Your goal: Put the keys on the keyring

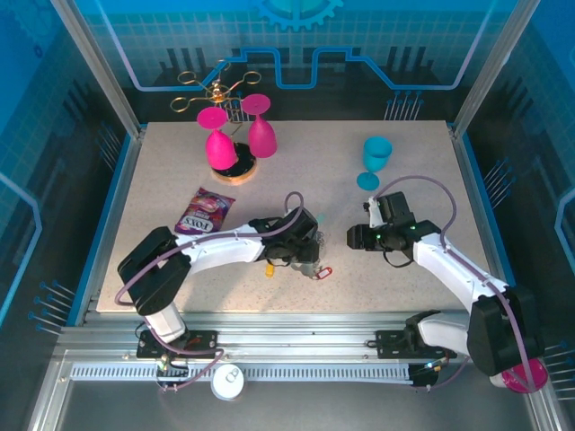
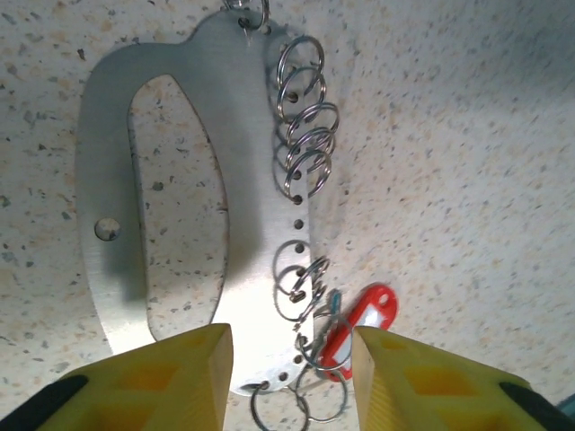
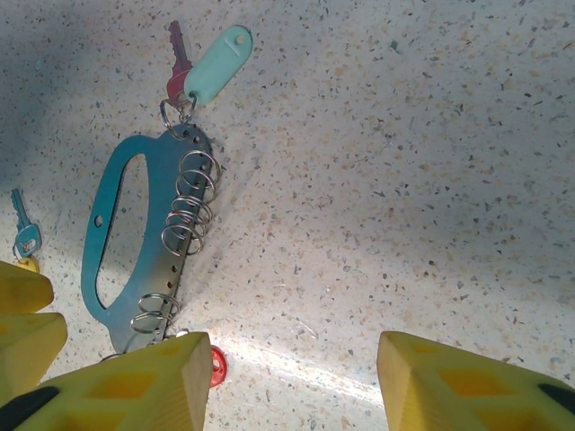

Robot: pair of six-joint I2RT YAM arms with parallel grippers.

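The keyring (image 2: 108,224) is laid flat on the table (image 2: 467,135), at the left and middle of the left wrist view. The left gripper (image 2: 292,377) is spread, with its yellow fingers (image 2: 193,377) set on both sides of the lower end, near the red tag (image 2: 359,319). No grip can be confirmed. The plate is best pinched by its edge, so that the rings (image 2: 301,117) are not covered. In the right wrist view the right gripper (image 3: 292,386) is seen spread and empty, and a loose key (image 3: 22,224) is found at the left edge.
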